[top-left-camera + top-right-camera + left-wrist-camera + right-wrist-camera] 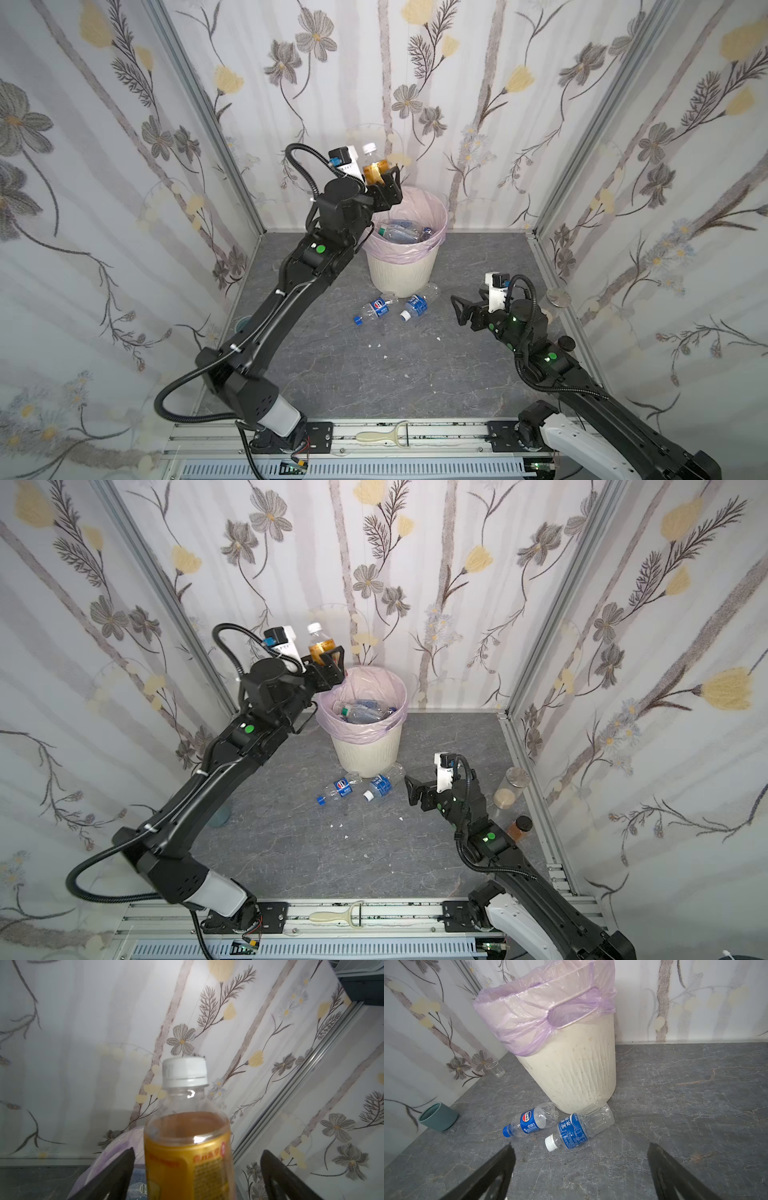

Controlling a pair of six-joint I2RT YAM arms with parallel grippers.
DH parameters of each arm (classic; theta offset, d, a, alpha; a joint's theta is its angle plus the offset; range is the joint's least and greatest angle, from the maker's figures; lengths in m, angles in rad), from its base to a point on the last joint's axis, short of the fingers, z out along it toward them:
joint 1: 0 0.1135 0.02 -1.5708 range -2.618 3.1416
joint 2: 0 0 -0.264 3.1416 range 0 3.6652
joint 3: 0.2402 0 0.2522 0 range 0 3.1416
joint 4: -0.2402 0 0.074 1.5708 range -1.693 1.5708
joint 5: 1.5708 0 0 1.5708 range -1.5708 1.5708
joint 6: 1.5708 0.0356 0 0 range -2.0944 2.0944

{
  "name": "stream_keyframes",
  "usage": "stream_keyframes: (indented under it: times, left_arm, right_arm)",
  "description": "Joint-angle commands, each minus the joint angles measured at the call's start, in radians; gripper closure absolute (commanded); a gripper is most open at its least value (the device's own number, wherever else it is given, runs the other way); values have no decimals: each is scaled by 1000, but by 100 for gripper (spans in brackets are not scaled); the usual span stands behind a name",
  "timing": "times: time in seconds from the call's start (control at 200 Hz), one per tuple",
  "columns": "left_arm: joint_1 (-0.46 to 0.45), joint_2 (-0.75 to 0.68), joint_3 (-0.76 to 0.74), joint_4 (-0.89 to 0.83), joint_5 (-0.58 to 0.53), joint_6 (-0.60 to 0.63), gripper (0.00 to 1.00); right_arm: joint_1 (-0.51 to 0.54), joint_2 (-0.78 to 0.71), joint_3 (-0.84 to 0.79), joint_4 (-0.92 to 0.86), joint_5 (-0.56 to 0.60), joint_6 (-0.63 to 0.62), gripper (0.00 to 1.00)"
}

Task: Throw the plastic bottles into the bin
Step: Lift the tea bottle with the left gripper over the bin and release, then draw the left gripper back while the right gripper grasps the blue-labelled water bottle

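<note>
Bin (401, 266): cream-white ribbed bucket with a translucent pink bag (550, 1007) folded over its rim, standing on the grey bench (374, 374) near the back wall; clear bottles with blue labels lie piled inside it.
Left arm: raised over the near-left rim of the bin in both top views.
Left hand (384, 180): fingers stand wide, with a gap on each side of the bottle in the left wrist view; the amber bottle sits between them, above the bin's rim.
Right arm: low over the bench, right of the bin.
Right hand (409, 789): spread wide and empty, pointing towards the two bottles on the bench, apart from both.
Amber bottle (187, 1157): upright, white cap, yellow-orange label, brownish liquid partway up; its lower part is out of view, so whether anything supports it cannot be told.
White-cap bottle (579, 1129): clear, blue label, lying on its side with its base touching the foot of the bin.
Blue-cap bottle (531, 1122): clear and dented, blue label, lying just beside the white-cap bottle, its base near the bin.
Teal cup (439, 1116): by the left wall, well apart from the bottles.
Glass beaker (497, 1069): small and clear, against the left wall beyond the cup.
</note>
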Motion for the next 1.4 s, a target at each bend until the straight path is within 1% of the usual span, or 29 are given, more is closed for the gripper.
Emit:
stream_keyframes:
  times: [0.0,0.09,0.175,0.26,0.35,0.47,0.505,0.68,0.844,0.859,1.004,1.094,1.289,1.394]
  left_arm:
    - [6,28,16,-33,145,-50,0]
    - [6,-22,-64,-31,110,-33,0]
    - [8,-86,-131,-31,96,-13,0]
    - [12,-157,-197,-30,77,2,0]
    - [15,-240,-279,-30,44,13,0]
    - [25,-361,-420,-29,-17,21,0]
    - [30,-421,-467,-30,-36,22,0]
    - [61,-641,-720,-31,-105,22,0]
    - [85,-815,-914,-49,-113,21,0]
    - [86,-826,-929,-57,-113,19,0]
    - [93,-888,-1010,-115,-113,7,0]
    - [95,-908,-1046,-126,-110,8,0]
    - [96,-914,-1052,-135,-116,25,0]
    - [96,-907,-1051,-135,-116,37,0]
  right_arm:
    - [1,-35,-11,-8,-4,16,0]
    - [1,-68,-34,-8,13,12,0]
    - [-1,-58,-38,-6,15,-7,0]
    - [-2,-1,-17,-9,-5,-33,0]
    - [-1,100,36,-43,-2,-34,0]
    - [-2,251,120,-91,12,39,3]
    - [-2,291,134,-87,11,66,3]
    - [-2,468,147,62,-35,235,4]
    - [9,679,209,145,-59,299,6]
    - [11,694,239,153,-60,305,6]
    - [18,813,287,206,-53,358,7]
    - [22,870,314,206,-46,382,10]
    - [36,946,350,156,11,386,12]
    - [35,973,349,152,11,380,14]
